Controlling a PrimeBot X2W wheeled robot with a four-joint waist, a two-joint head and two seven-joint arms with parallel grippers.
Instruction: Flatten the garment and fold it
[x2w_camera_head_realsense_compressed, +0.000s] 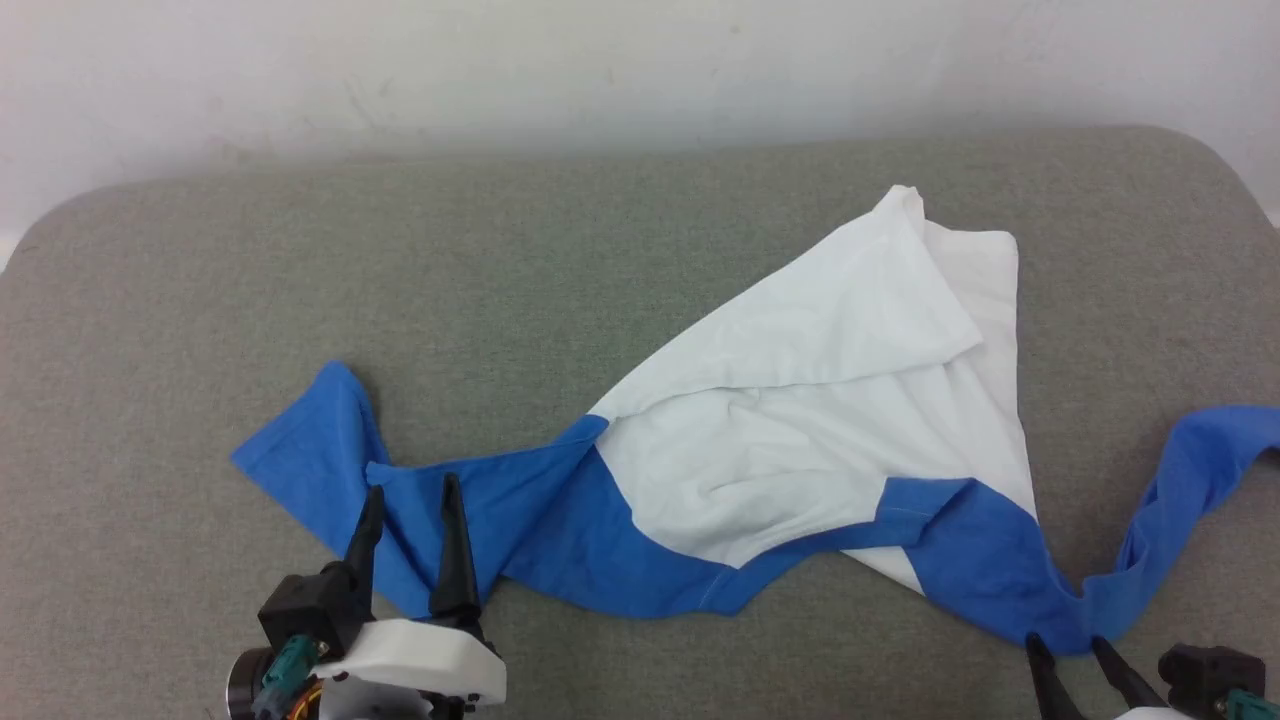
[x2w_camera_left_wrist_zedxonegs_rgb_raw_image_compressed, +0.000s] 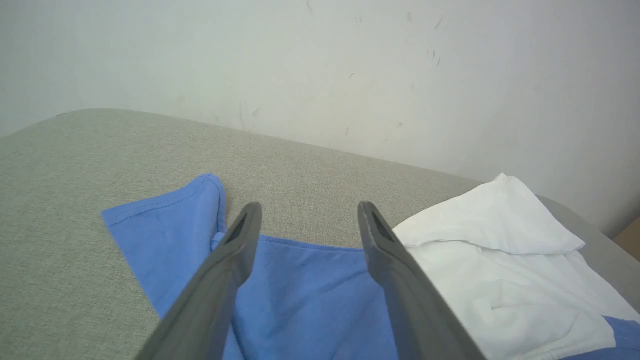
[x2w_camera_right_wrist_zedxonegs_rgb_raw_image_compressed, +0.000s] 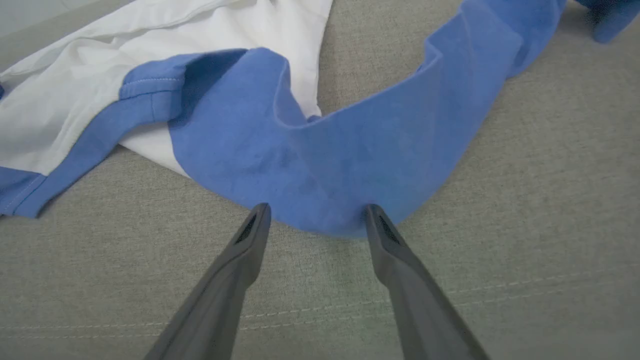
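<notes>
Garment (x2w_camera_head_realsense_compressed: 800, 420) lies rumpled on the grey cushioned surface (x2w_camera_head_realsense_compressed: 200, 300), from left of centre across to the right edge, nearer the front edge than the back. White body (x2w_camera_head_realsense_compressed: 820, 400) is bunched into a rough triangle, its peak pointing toward the far right corner, with one layer folded over on itself. Left blue sleeve (x2w_camera_head_realsense_compressed: 300, 450) runs out toward the near left corner and lies flat but creased, its cuff end turned toward the back edge. Right blue sleeve (x2w_camera_head_realsense_compressed: 1200, 450) dips toward the front edge, then climbs in a twisted band to the right edge. Left gripper (x2w_camera_head_realsense_compressed: 412, 485) is above the left sleeve near the front edge, its fingers (x2w_camera_left_wrist_zedxonegs_rgb_raw_image_compressed: 220, 280) spread wide with blue cloth under and between them and nothing pinched; the tips are clear of the cloth. Right gripper (x2w_camera_head_realsense_compressed: 1063, 642) is at the front edge near the right corner, its fingers (x2w_camera_right_wrist_zedxonegs_rgb_raw_image_compressed: 400, 270) also spread wide, with the tips at the lowest bend of the right sleeve. The fold's edge lies between them, and one tip meets the fabric without clamping it. A pale scuffed wall (x2w_camera_head_realsense_compressed: 640, 60) stands behind the back edge.
</notes>
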